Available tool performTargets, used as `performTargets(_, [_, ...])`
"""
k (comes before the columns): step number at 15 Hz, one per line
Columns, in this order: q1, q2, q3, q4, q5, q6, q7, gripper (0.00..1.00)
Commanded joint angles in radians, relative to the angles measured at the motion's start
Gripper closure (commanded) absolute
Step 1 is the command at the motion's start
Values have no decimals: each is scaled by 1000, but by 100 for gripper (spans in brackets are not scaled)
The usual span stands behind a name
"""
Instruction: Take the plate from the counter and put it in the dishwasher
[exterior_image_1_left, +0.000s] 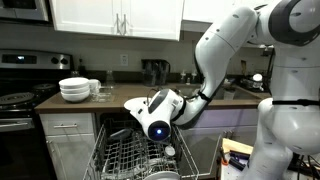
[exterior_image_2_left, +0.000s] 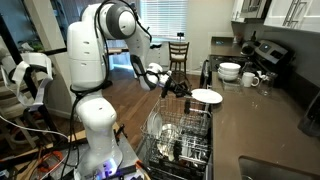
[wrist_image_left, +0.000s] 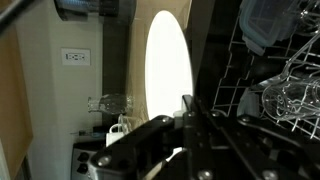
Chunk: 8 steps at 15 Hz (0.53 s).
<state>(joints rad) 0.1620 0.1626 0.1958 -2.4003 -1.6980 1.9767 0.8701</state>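
Claw (exterior_image_2_left: 186, 92) is pressed onto the rim of the plate (exterior_image_2_left: 206, 96). In the wrist view its dark fingers (wrist_image_left: 150, 130) converge at the plate's lower edge, and the contact itself is lost in shadow.

Arm (exterior_image_1_left: 225, 55): white, its lower body cut off by the frame edge.

Dishwasher (exterior_image_2_left: 178, 140): grey wire rack (exterior_image_1_left: 135, 155) pulled out. The dark dishes (exterior_image_2_left: 170, 150) among the wires are too small to identify.

Counter (exterior_image_2_left: 265, 125): dark brown, running along the right in an exterior view. Its far end carries a stack of white bowls (exterior_image_2_left: 229, 70) with a mug just beside it. White cabinets (exterior_image_1_left: 115, 15) hang above.

Stove (exterior_image_1_left: 18, 98): black, left of the bowls, cropped at the frame edge.

Plate position: in the air above the rack, off the counter, apart from the wires. It is nearly level with its face up and reaches rightward away from the claw. In the wrist view it reads as a tall, overexposed oval (wrist_image_left: 168, 65) with its long axis up-down and no surface detail. In an exterior view only a thin white sliver (exterior_image_1_left: 133, 103) shows past the wrist.
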Motion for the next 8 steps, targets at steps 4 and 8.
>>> performTargets(4, [13,14,6,0,23,-54,15,99])
performTargets(8, [56,38,30,-3,81,-225,87,98])
